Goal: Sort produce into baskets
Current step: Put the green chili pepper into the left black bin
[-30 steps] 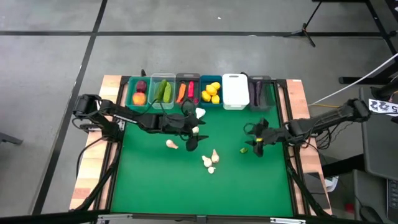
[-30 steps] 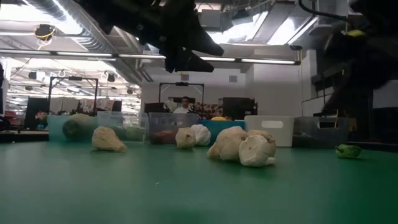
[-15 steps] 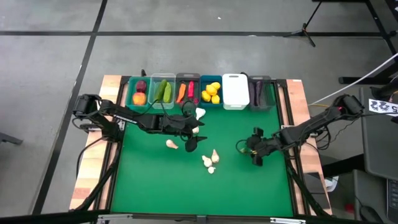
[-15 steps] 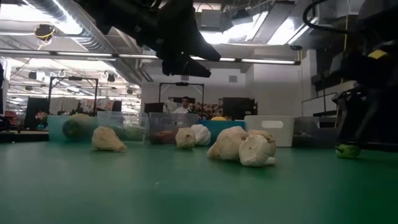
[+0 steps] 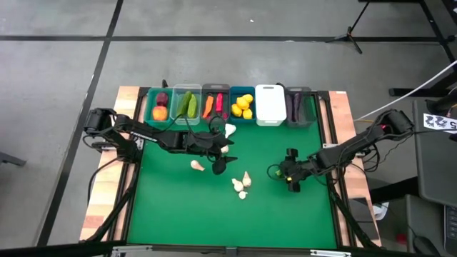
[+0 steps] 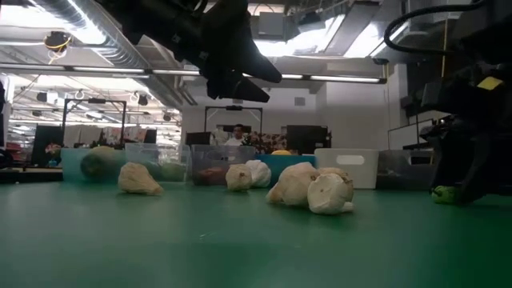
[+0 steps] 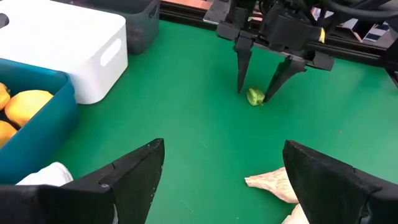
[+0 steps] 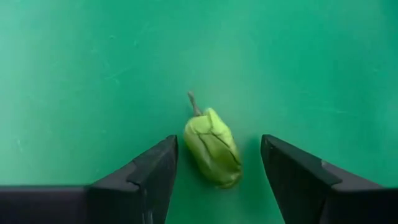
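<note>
Straddling a small green toy pepper (image 8: 212,148) on the green table mat (image 5: 178,207), the right gripper (image 5: 287,175) stands with fingers spread, one dark finger on either side of the piece and neither seen to touch it; the left wrist view shows the same pair of fingertips planted down at the mat around the green lump. Item: pale green, lobed, with a short thin stem at one end, lying on its side, well apart from the baskets and to the right of the loose garlic. Handling, as judged: light, moulded, probably smooth-skinned and a little slippery, rounded enough to roll or squirt out of a pinch; best taken across the widest part of the body, jaws square to its long axis, not by the stem. Left gripper (image 5: 223,161): hovering above the mat near the middle, fingers spread wide and empty, over scattered garlic pieces (image 5: 241,184). Further garlic lies nearer the bins. Baskets, in a row at the far edge: teal-green basket (image 5: 158,106) with a dark red and an orange piece; clear basket (image 5: 187,105) with green cucumbers; grey basket (image 5: 213,105) with carrots and red pieces; blue basket (image 5: 243,106) with yellow lemons; white basket (image 5: 270,105), nothing visible inside; dark basket (image 5: 300,106) with a purple piece. Remaining on the mat: the garlic and this one green item.
</note>
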Controlling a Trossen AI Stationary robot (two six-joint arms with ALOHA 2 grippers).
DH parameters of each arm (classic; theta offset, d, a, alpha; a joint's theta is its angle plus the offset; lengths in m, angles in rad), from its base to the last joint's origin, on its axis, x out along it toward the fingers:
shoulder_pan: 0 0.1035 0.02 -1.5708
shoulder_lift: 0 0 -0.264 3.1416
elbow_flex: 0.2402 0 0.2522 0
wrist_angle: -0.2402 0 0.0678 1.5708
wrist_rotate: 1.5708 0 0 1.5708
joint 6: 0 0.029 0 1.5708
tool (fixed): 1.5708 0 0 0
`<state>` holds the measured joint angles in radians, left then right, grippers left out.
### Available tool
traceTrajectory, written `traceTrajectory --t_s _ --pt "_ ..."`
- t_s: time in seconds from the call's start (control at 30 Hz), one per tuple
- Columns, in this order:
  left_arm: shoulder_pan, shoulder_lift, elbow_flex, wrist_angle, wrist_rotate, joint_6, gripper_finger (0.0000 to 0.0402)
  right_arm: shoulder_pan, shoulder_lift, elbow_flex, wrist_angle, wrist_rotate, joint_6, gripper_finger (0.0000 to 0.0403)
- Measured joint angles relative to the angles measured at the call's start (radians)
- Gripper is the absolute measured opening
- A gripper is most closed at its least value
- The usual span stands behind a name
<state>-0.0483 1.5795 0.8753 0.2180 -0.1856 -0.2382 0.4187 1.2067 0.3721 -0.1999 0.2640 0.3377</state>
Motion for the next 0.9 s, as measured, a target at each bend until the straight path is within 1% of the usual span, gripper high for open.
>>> traceTrajectory --t_s 0.13,0.23,0.37,0.57,0.67,0.73,0.9 --pt "0.0 0.0 0.0 0.0 0.0 0.001 0.0321 0.0 0.035 0.001 0.039 -0.006 -0.003 0.0227" --pt "0.0 0.0 0.0 -0.003 0.0 0.001 0.0321 0.0 0.043 0.003 0.041 -0.012 -0.002 0.0212" --pt "0.0 0.0 0.0 -0.005 0.0 0.001 0.0321 0.001 0.043 0.003 0.043 -0.02 -0.002 0.0172" --pt "0.0 0.0 0.0 -0.005 -0.001 0.001 0.0321 0.001 0.045 0.001 0.065 -0.025 0.004 0.0095" --pt "0.0 0.0 0.0 -0.004 -0.001 0.001 0.0321 0.0 0.047 0.0 0.087 -0.002 0.004 0.0067" --pt "0.0 0.0 0.0 0.002 -0.001 0.0 0.0321 -0.001 0.047 0.0 0.102 0.019 0.003 0.0056" --pt "0.0 0.0 0.0 0.033 -0.001 0.0 0.0321 0.0 0.047 0.031 0.157 0.104 -0.034 0.0053"
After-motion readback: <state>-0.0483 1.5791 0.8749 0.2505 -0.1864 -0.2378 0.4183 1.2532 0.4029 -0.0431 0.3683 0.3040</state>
